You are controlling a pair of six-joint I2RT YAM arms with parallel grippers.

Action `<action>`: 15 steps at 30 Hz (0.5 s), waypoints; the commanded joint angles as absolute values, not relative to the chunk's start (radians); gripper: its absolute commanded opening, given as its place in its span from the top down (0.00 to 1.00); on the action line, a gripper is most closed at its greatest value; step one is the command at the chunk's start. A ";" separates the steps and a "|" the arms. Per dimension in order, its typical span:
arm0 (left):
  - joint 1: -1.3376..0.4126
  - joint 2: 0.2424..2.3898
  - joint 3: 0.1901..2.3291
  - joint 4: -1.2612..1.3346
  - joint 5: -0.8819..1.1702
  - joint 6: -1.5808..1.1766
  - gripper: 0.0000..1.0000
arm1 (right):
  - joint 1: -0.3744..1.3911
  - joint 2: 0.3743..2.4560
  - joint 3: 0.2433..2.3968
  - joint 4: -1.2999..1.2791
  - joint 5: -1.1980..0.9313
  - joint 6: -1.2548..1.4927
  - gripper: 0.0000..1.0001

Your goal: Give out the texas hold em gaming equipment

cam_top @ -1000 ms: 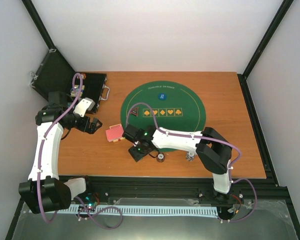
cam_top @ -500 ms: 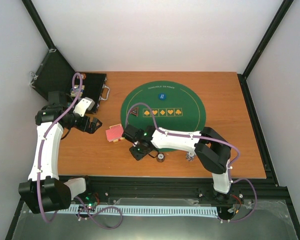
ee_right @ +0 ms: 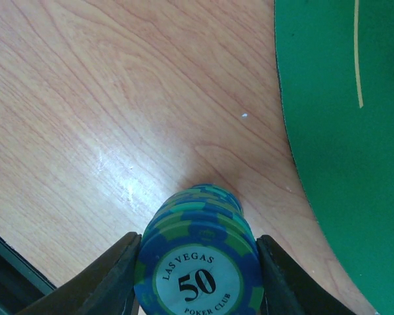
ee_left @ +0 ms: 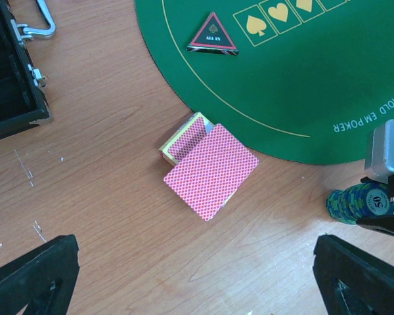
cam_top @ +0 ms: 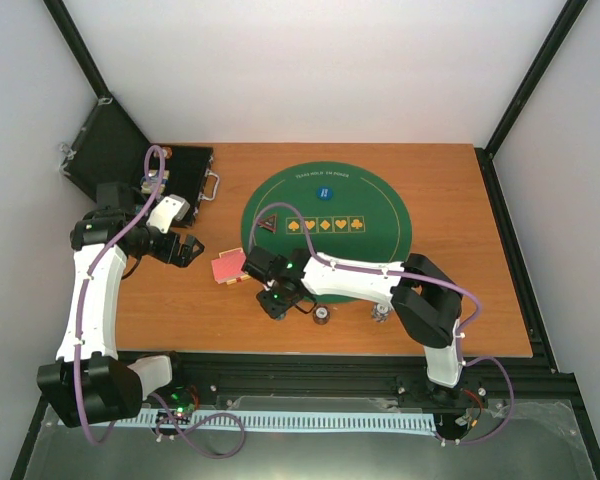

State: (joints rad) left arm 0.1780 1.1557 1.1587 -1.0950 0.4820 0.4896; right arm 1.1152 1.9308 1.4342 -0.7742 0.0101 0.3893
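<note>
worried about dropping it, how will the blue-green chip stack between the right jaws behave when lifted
The chip stack shows misaligned edge stripes, suggesting separate loose chips; lower ones may slip from the jaws' side grip. A dropped round chip would likely roll on the smooth wooden table.

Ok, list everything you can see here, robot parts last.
table: one, brown wood, under everything
mat: one, green, round, mid-table
case: one, black, open, far left corner
cards: one loose pile, red backs, beside the mat's left edge
triangle marker: one, dark with red border, on the mat
blue disc: one, far side of mat
chip stack: one, blue-green, on wood, between the right gripper's fingers
other chip stacks: two, one dark, one pale, near front edge
left gripper: open, left of the cards
right gripper: shut on chip stack
</note>
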 commanded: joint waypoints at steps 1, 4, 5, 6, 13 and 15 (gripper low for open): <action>0.184 1.160 1.190 -1.095 0.493 0.480 0.00 | 1.117 1.887 1.476 -0.805 0.015 0.388 0.84; 0.184 1.160 1.189 -1.095 0.495 0.480 0.00 | 1.116 1.884 1.508 -0.829 0.036 0.384 0.86; 0.184 1.161 1.189 -1.096 0.495 0.481 0.00 | 1.115 1.885 1.522 -0.839 0.050 0.379 0.86; 0.184 1.161 1.189 -1.097 0.497 0.481 0.00 | 1.111 1.889 1.547 -0.853 0.062 0.373 0.86; 0.185 1.177 1.198 -1.101 0.499 0.459 0.00 | 0.989 1.993 1.739 -0.905 0.063 0.304 0.85; 0.184 1.185 1.206 -1.111 0.506 0.454 0.00 | 0.947 2.056 1.814 -0.913 0.058 0.283 0.85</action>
